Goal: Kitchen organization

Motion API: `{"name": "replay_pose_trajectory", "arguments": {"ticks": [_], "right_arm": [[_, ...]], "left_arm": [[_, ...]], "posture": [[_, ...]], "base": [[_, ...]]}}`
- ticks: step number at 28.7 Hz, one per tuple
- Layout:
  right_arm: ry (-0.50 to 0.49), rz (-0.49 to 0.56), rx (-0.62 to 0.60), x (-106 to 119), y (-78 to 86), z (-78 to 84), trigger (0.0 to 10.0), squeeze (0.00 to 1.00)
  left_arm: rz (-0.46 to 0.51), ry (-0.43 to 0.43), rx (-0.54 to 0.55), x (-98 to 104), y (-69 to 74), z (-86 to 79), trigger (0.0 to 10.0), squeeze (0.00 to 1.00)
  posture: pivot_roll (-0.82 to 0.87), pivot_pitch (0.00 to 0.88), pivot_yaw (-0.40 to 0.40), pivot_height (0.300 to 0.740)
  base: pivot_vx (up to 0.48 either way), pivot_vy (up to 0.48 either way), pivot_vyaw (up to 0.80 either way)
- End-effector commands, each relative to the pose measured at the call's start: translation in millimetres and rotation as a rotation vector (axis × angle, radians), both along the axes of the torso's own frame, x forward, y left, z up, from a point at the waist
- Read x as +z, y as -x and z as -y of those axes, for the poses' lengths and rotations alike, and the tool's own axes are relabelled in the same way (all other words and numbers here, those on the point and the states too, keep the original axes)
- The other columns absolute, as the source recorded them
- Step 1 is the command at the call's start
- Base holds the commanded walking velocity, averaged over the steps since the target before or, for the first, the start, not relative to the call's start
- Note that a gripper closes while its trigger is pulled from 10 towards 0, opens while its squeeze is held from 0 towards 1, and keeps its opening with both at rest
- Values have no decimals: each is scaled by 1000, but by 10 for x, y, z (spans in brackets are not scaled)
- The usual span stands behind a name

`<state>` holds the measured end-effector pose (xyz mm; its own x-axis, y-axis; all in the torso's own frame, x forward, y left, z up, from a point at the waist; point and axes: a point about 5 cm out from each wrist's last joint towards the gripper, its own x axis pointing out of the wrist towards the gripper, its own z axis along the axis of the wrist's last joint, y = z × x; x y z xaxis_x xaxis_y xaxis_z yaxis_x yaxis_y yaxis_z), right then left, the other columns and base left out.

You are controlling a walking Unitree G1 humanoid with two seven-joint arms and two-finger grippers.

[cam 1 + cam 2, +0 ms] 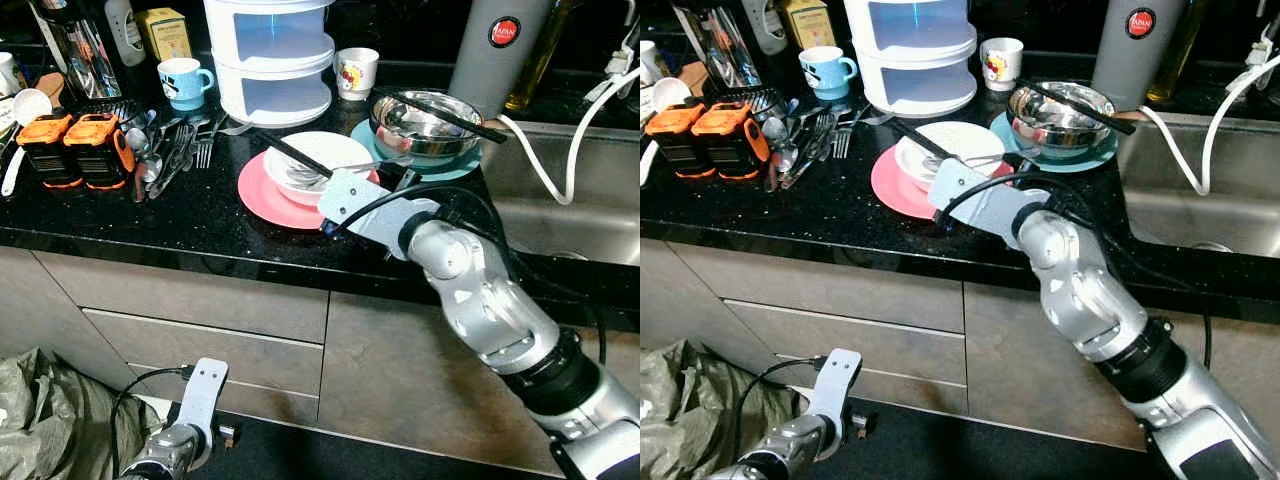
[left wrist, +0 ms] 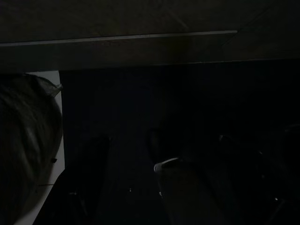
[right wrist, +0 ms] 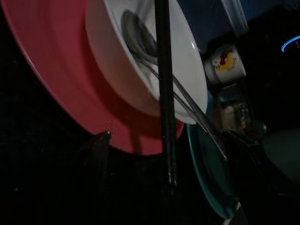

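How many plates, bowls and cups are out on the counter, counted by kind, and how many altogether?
Plates: 2, the pink plate and the teal plate.
Bowls: 2, the white bowl and the steel bowl.
Cups: 2, the blue mug and the white cup.
Total: 6.

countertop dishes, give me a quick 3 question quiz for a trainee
1. True or false: the white bowl sits on the pink plate.
2. What lies across the steel bowl? A) chopsticks B) a ladle C) a towel
3. Which gripper is up at the counter by the pink plate?

Key: 1 true. 2 A, the chopsticks. 3 the right gripper; the left gripper hangs low by the drawers.
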<state>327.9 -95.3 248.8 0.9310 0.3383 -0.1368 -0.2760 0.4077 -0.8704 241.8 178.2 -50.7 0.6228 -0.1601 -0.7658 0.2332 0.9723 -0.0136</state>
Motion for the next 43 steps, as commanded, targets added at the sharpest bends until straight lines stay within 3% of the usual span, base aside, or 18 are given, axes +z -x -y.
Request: {"name": "replay_pose_trajectory", "arguments": {"ticks": [1, 15, 16, 17, 18, 20, 43], "right_arm": [[26, 0, 8, -48, -18, -55, 10000, 0], [27, 64, -68, 37, -119, -6, 10000, 0], [28, 65, -73, 38, -123, 1, 9333, 0], [28, 65, -73, 38, -123, 1, 9333, 0], [32, 68, -78, 41, -127, 12, 3569, 0], [35, 72, -81, 50, -130, 21, 0, 0], [-22, 129, -30, 178, -111, -61, 0, 0]], "left_arm": [[-14, -5, -6, -29, 43, -6, 10000, 0], [-13, -5, -9, -29, 43, 0, 10000, 0], [-13, -5, -9, -30, 43, 0, 10000, 0], [-13, -5, -9, -30, 43, 0, 10000, 0], [-14, -5, -9, -30, 43, 1, 10000, 0], [-15, -3, -9, -31, 45, 3, 10000, 0], [-12, 2, -6, -31, 44, 11, 10000, 0]], "posture": [[-76, 42, 30, 740], [-78, 43, 29, 740], [-78, 43, 29, 740], [-78, 43, 29, 740], [-79, 43, 29, 740], [-79, 47, 28, 740], [-79, 49, 25, 740]], "base": [[0, 0, 0], [0, 0, 0], [0, 0, 0], [0, 0, 0], [0, 0, 0], [0, 0, 0], [0, 0, 0]]}}
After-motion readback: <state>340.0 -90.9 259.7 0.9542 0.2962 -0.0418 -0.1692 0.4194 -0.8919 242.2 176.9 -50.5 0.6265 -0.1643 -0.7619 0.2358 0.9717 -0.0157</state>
